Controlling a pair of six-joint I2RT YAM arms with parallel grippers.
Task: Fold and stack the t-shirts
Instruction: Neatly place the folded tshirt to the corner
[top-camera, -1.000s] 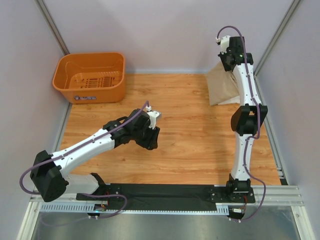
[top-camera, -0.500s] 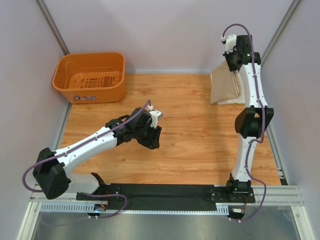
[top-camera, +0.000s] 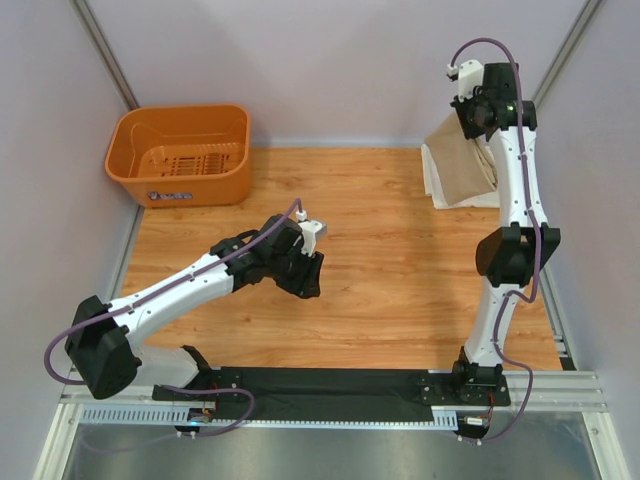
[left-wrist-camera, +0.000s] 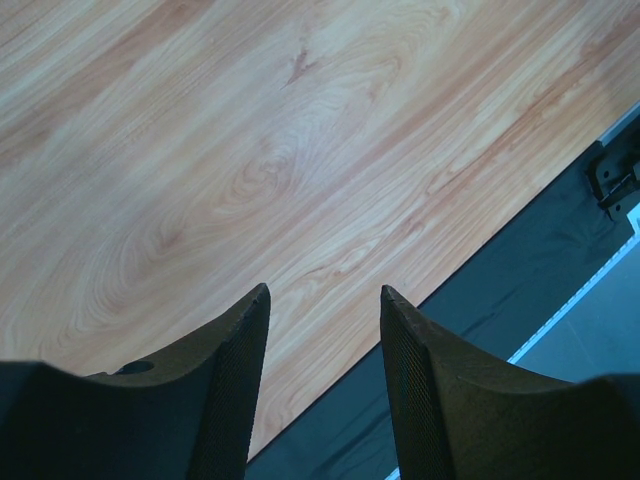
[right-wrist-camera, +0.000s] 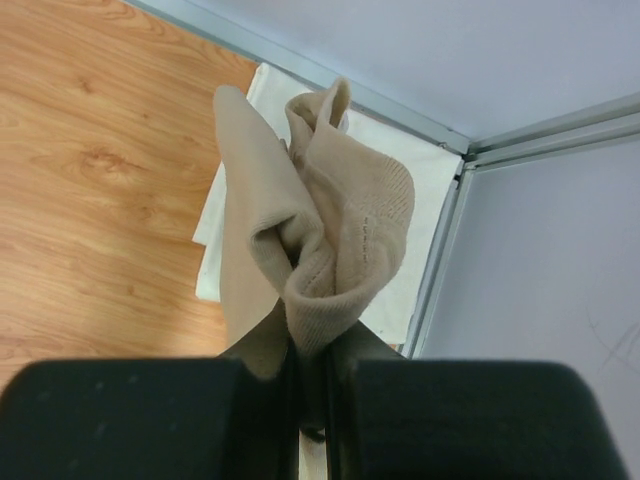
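A tan-khaki t-shirt (top-camera: 462, 165) (right-wrist-camera: 330, 225) hangs bunched from my right gripper (top-camera: 478, 118) (right-wrist-camera: 320, 345), which is shut on a fold of its ribbed edge, raised over the table's far right corner. Under it a cream-white t-shirt (top-camera: 440, 185) (right-wrist-camera: 425, 215) lies flat on the wood, partly hidden by the tan one. My left gripper (top-camera: 305, 280) (left-wrist-camera: 325, 300) hovers low over the middle of the table, open, with only bare wood between its fingers.
An orange plastic basket (top-camera: 180, 155) stands at the far left corner. Grey walls and metal rails (right-wrist-camera: 445, 250) close in the right and back edges. A black strip (left-wrist-camera: 520, 260) runs along the near edge by the arm bases.
My right gripper has carried the tan t-shirt higher and further right toward the back corner, uncovering more of the cream-white one. The left arm has barely shifted.
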